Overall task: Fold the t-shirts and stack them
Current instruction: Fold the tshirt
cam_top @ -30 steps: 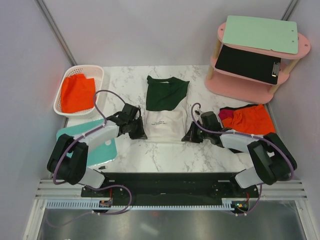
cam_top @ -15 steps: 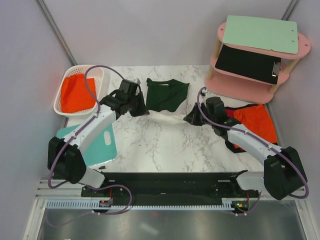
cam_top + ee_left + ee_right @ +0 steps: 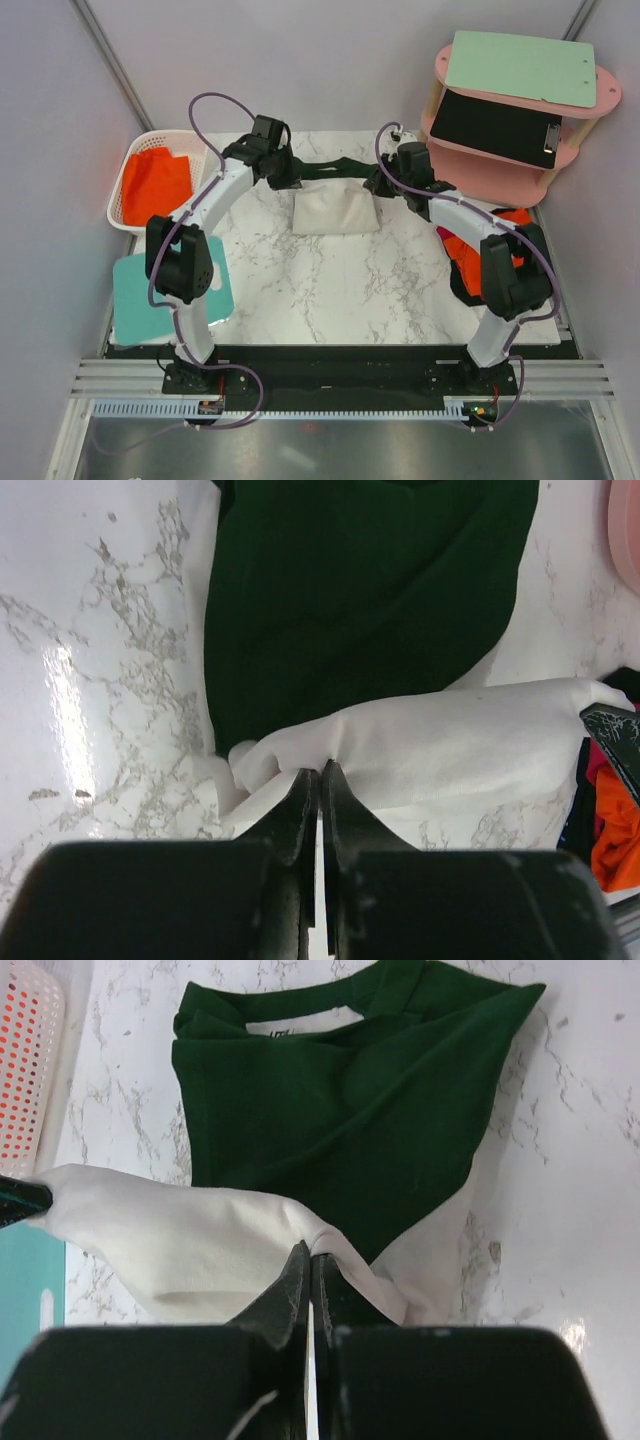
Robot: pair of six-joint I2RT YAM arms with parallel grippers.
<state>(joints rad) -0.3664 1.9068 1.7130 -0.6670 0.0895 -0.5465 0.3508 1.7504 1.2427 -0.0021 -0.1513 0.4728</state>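
The cream-white t-shirt (image 3: 335, 210) hangs as a folded bundle between my two grippers at the far middle of the marble table. My left gripper (image 3: 285, 178) is shut on its left corner, and my right gripper (image 3: 378, 183) is shut on its right corner. The dark green t-shirt (image 3: 335, 165) lies flat beneath and just beyond it, partly covered. In the left wrist view the gripper (image 3: 320, 768) pinches cream cloth (image 3: 470, 740) over the green shirt (image 3: 360, 590). The right wrist view shows the same: gripper (image 3: 310, 1250), cream cloth (image 3: 170, 1235), green shirt (image 3: 330, 1100).
A white basket (image 3: 150, 137) with orange cloth (image 3: 155, 187) sits at the far left. A teal board (image 3: 135, 290) lies near the left edge. A pink two-tier shelf (image 3: 500, 165) holding clipboards stands at the far right, with orange and red clothes (image 3: 500, 235) in front of it.
Both grippers have carried the cream shirt's near edge away from the bases to the far side, over the green shirt. The cream shirt is now doubled and further back.
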